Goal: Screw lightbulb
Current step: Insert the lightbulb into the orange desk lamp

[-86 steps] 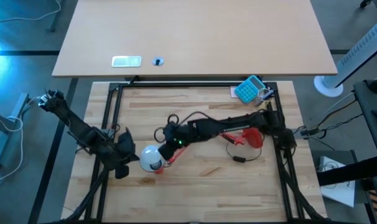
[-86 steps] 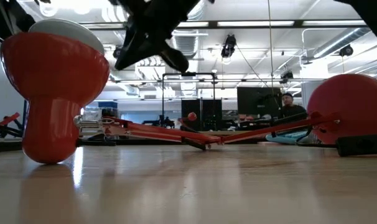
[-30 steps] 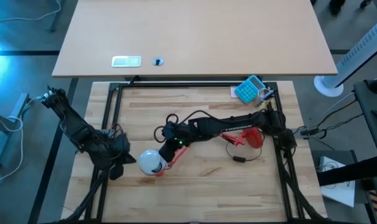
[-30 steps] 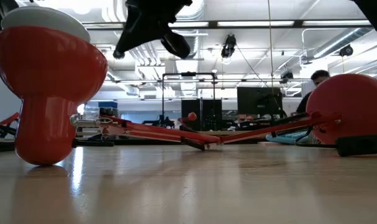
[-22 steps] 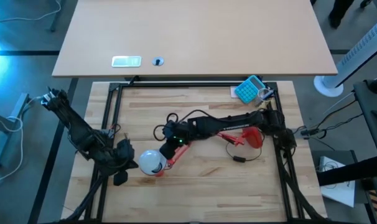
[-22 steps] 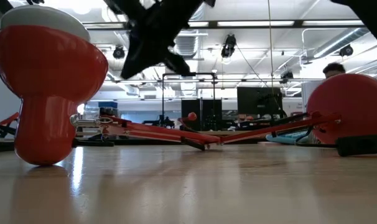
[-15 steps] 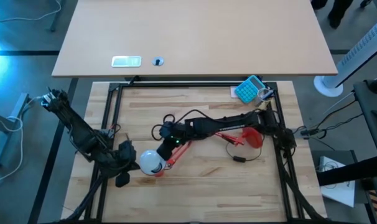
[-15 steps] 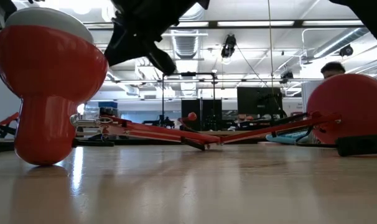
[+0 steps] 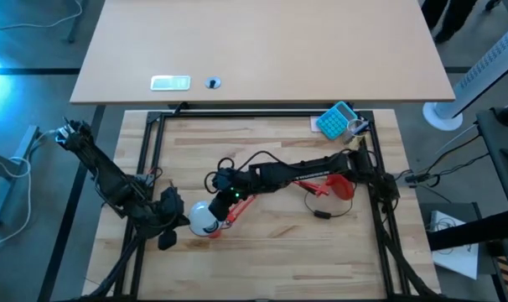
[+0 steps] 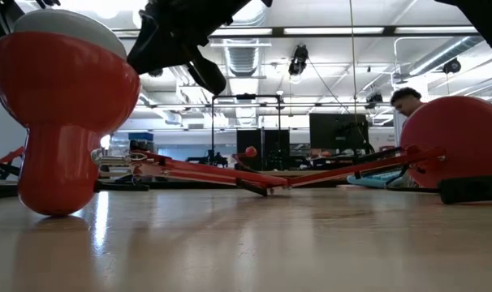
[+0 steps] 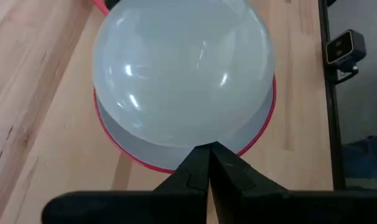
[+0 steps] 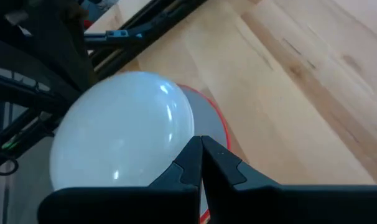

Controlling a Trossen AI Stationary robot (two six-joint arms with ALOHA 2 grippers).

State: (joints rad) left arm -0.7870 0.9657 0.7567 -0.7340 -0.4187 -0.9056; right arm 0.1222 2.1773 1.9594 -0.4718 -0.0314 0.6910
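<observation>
I see the lightbulb [image 9: 204, 216] sitting in the red lamp shade [image 10: 63, 105] on the table [image 9: 279, 252], right between my two grippers. My left gripper [image 11: 208, 163] has its fingers [image 11: 188, 171] pressed shut, holding nothing, with the tips just at the bulb's round dome. My right gripper [image 12: 200, 152] is shut and empty too, close on the bulb's other side. A person [image 10: 404, 101] shows far behind.

One lightbulb [image 9: 203, 216] sits in one red desk lamp [image 9: 342, 186] on one wooden surface [image 9: 279, 252], alongside two end effectors, left [image 9: 187, 221] and right [image 9: 214, 182], one blue calculator [image 9: 335, 120], and one person [image 10: 404, 101] in the background.
</observation>
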